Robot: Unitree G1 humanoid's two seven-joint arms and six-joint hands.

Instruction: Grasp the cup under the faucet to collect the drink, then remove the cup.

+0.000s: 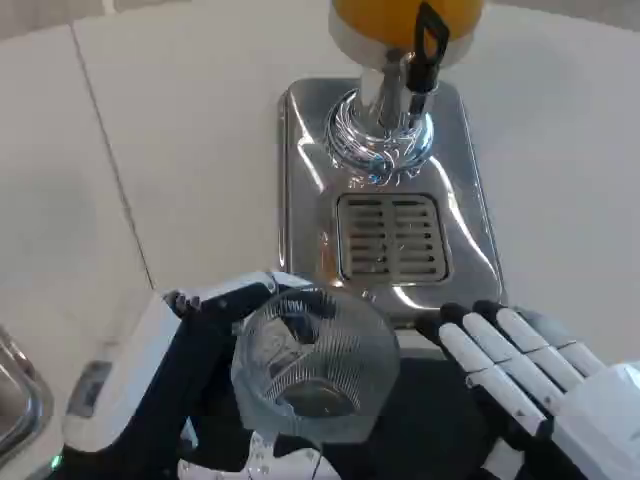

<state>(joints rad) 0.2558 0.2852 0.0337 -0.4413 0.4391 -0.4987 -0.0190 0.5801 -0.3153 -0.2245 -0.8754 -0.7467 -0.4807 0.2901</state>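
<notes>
**Cup in the left hand, short of the faucet**

The white tabletop (200,130) carried a chrome drink dispenser (385,200), its steel base running away from the robot toward an orange tank (400,20) at the top edge. A slotted drip grille (392,237) sat in the base, and above it stood the faucet (420,60) with its black lever.

The left hand (215,330) held a clear ribbed cup (312,365), dark fingers wrapped round its left side and the wall pressed against the palm. The cup was tilted, its mouth turned up toward the camera, and it looked empty. It sat at the near edge of the dispenser base, just short of the grille.

The right hand (515,365) lay just beside the cup on its right, fingers stretched out straight and close together, pointing toward the base. It held nothing and touched nothing I could make out.

The faucet lay straight ahead of the cup, farther from the robot and a little to the right, with the grille between them. Judging by that, the cup needed to go forward over the grille and come upright beneath the spout. The left hand was already carrying it, while the right hand sat nearer the lever's side.
</notes>
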